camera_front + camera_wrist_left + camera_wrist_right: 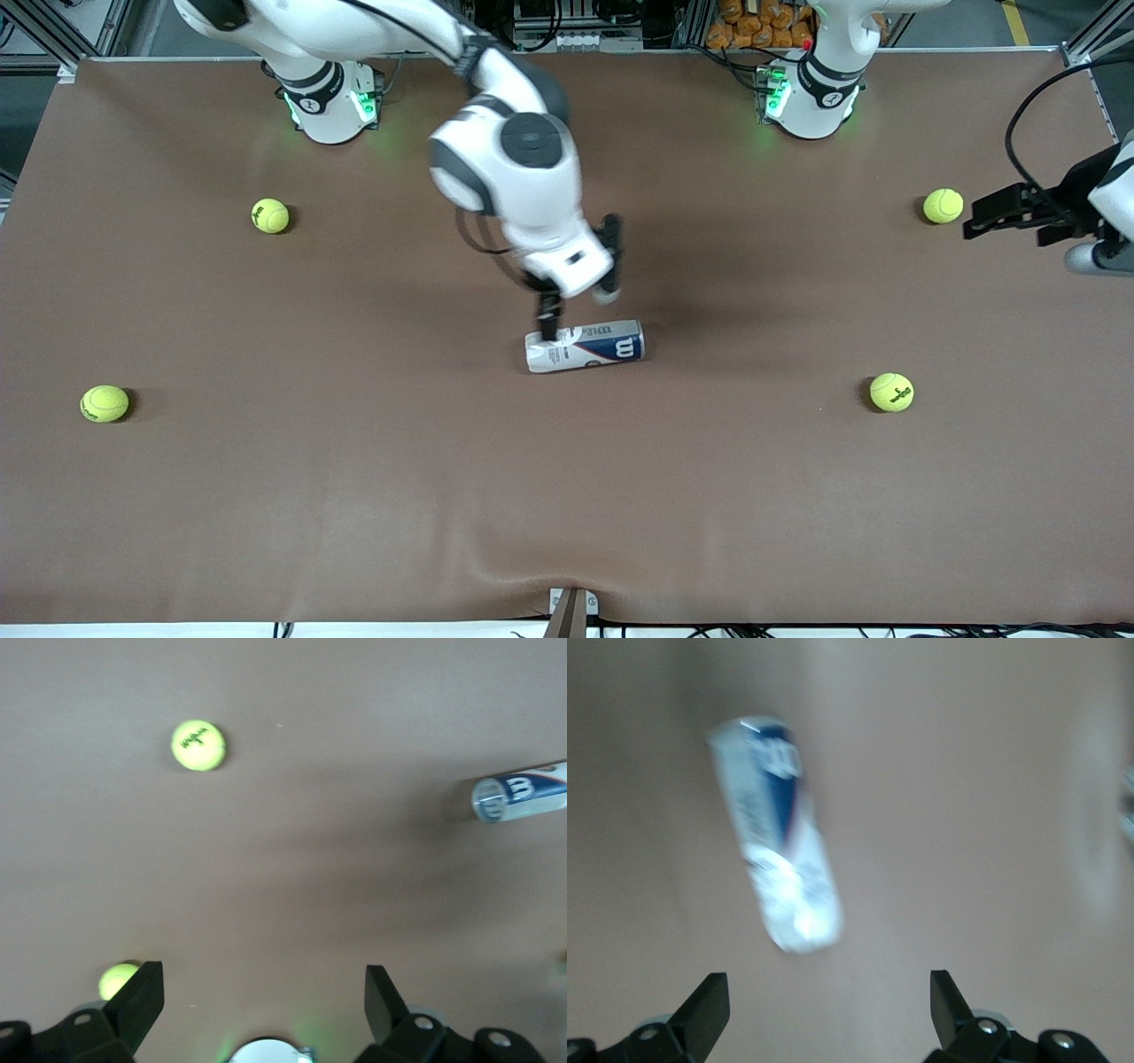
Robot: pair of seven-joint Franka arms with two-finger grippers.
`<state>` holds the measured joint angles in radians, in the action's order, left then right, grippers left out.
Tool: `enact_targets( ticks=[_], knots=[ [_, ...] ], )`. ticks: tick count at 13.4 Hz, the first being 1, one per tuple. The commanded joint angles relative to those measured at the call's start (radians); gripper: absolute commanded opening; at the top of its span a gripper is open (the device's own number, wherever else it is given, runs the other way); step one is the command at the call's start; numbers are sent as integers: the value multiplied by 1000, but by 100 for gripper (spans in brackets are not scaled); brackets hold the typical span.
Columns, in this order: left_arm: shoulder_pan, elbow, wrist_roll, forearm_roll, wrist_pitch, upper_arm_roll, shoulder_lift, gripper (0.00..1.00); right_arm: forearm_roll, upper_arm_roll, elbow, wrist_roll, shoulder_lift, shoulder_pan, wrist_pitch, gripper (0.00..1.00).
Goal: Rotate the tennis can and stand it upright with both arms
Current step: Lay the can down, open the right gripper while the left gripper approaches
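Tennis can (pixel 585 346) was found lying on its side near the middle of the table (pixel 354 496), navy logo band toward the left arm's end. Right gripper (pixel 580 292) was positioned well above the can, jaws spread wide, nothing held; the can was seen free below the fingers (pixel 704 1010) in the right wrist view. Left gripper (pixel 997 213) was moving well apart from the can at the left arm's end, beside a tennis ball (pixel 943 206), jaws wide and empty.
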<state>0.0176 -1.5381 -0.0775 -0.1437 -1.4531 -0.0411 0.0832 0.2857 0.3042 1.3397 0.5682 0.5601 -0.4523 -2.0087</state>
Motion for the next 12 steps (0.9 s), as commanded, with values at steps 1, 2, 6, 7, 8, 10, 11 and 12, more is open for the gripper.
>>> enact_targets(
  ticks=[1, 2, 6, 7, 8, 10, 11, 12],
  knots=[
    [-28, -16, 1, -103, 8, 6, 32, 100, -19, 21, 29, -76, -48, 137, 20, 100],
    [-28, -17, -1, -150, 8, 6, 52, 100, -17, 19, 29, -91, -61, 174, 46, 100],
    [-59, -98, -7, -324, 1, 6, 90, 100, -19, 21, 30, -171, -132, 313, 181, 100],
    [-64, -131, -7, -364, -10, 6, 95, 100, -19, 0, 39, -179, -169, 302, 195, 100],
    [-62, -164, -7, -404, -30, 6, 95, 100, -19, -79, 42, -200, -205, 256, 224, 100],
    [-53, -233, -8, -430, -90, 10, 89, 100, -32, -212, 41, -302, -254, 170, 309, 100],
    [-54, -272, -8, -454, -127, 30, 84, 100, -55, -220, 42, -316, -290, 184, 341, 100],
    [-56, -301, -15, -477, -150, 44, 83, 100, -89, -230, 41, -339, -314, 217, 379, 100]
  ],
)
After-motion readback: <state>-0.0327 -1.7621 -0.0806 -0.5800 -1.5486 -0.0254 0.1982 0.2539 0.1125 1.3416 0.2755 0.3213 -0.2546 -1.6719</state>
